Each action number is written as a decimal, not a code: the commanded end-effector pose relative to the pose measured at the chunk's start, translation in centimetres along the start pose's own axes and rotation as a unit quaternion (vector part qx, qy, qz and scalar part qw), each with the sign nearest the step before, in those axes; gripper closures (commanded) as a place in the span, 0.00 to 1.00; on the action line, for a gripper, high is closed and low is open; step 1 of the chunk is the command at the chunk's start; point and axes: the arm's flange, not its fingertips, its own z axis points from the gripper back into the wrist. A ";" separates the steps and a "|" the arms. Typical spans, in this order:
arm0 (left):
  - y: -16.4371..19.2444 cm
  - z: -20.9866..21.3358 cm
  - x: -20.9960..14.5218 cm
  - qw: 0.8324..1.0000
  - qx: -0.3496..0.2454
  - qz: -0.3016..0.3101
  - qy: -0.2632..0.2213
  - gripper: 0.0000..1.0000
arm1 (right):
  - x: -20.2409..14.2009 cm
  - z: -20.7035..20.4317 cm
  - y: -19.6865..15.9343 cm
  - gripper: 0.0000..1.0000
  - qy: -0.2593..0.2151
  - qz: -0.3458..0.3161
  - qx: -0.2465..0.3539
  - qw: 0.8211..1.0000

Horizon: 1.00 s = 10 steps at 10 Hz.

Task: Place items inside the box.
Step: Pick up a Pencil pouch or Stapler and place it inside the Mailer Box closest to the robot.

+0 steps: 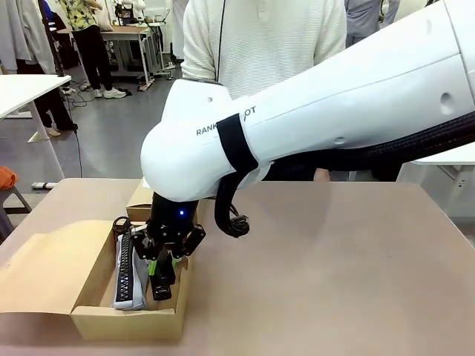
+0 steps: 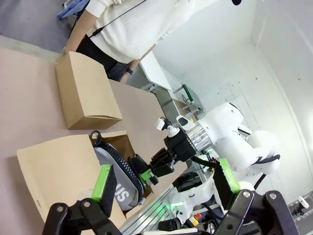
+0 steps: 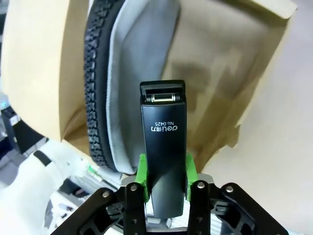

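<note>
An open cardboard box (image 1: 126, 320) lies at the table's front left. A grey zip pencil pouch (image 1: 130, 276) with a black zipper stands on edge inside it. My right gripper (image 1: 165, 261) reaches down into the box beside the pouch, opening to let go of a black stapler (image 1: 162, 285). In the right wrist view the stapler (image 3: 164, 142) sits between the green pads (image 3: 142, 170), inside the box next to the pouch (image 3: 142, 63). My left gripper (image 2: 165, 178) is open with nothing in it, well away from the box (image 2: 58, 166), looking across at the pouch (image 2: 115, 171) and the right gripper (image 2: 154, 169).
A small closed cardboard box (image 1: 139, 203) stands just behind the open one, seen also in the left wrist view (image 2: 85, 93). A person in a white sweater (image 1: 260, 37) stands at the far side. The table's right half (image 1: 349, 267) is bare.
</note>
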 end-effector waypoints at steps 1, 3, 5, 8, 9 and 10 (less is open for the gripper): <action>-0.2 0.0 0.0 1.000 -0.009 -0.009 -0.008 0.00 | 0.5 0.1 0.9 0.09 -0.019 -0.020 -0.013 1.000; -0.2 0.0 0.0 1.000 -0.009 -0.009 -0.008 0.00 | 0.5 0.2 0.7 0.00 -0.022 -0.020 -0.004 1.000; -0.2 0.0 0.0 1.000 -0.009 -0.009 -0.008 0.00 | 0.2 0.6 0.1 0.00 -0.037 -0.023 0.005 0.999; -0.2 0.0 0.0 1.000 -0.009 -0.009 -0.008 0.00 | -1.1 4.0 -2.9 0.00 -0.060 -0.031 0.017 0.998; -0.2 0.0 0.0 1.000 -0.009 -0.009 -0.008 0.00 | -2.7 7.1 -5.8 0.00 -0.068 -0.018 0.035 0.997; -0.2 0.0 0.0 1.000 -0.009 -0.009 -0.008 0.00 | -4.6 10.2 -9.4 0.00 -0.059 -0.007 0.054 0.997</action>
